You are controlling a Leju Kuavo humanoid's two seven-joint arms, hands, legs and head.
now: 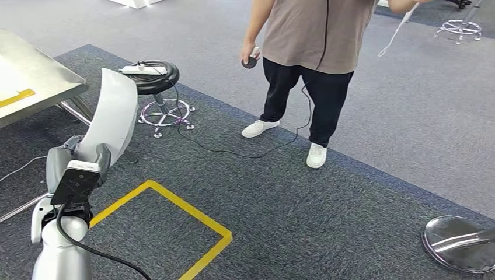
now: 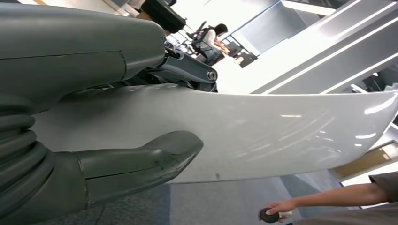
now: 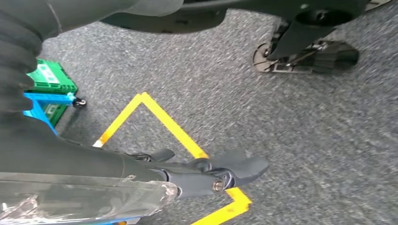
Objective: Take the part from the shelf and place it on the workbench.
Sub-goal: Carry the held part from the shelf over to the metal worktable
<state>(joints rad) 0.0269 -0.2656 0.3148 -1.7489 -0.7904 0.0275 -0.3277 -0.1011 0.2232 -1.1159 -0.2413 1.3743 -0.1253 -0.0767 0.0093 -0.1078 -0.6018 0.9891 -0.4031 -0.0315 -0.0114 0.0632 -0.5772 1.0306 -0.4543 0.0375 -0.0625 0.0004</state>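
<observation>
The part [image 1: 114, 114] is a long, curved, glossy white panel, and my left hand [image 1: 76, 158] grips its lower end so that it stands upright at the left of the head view. In the left wrist view the same panel [image 2: 263, 136] runs across the picture, with the thick grey thumb [image 2: 155, 157] pressed on its face and the darker fingers [image 2: 187, 70] behind it. The steel workbench [image 1: 41, 73] with a yellow tape mark stands at the far left, just beyond the part. My right hand [image 3: 211, 171] hangs over the carpet with its fingers stretched out and nothing in them.
A person [image 1: 315, 46] stands ahead holding a small black controller [image 1: 250, 61], with a cable trailing on the floor. A black stool [image 1: 156, 76] carrying a power strip stands beside the workbench. A yellow tape square [image 1: 175, 219] marks the carpet. A chrome base [image 1: 461, 242] lies at the lower right.
</observation>
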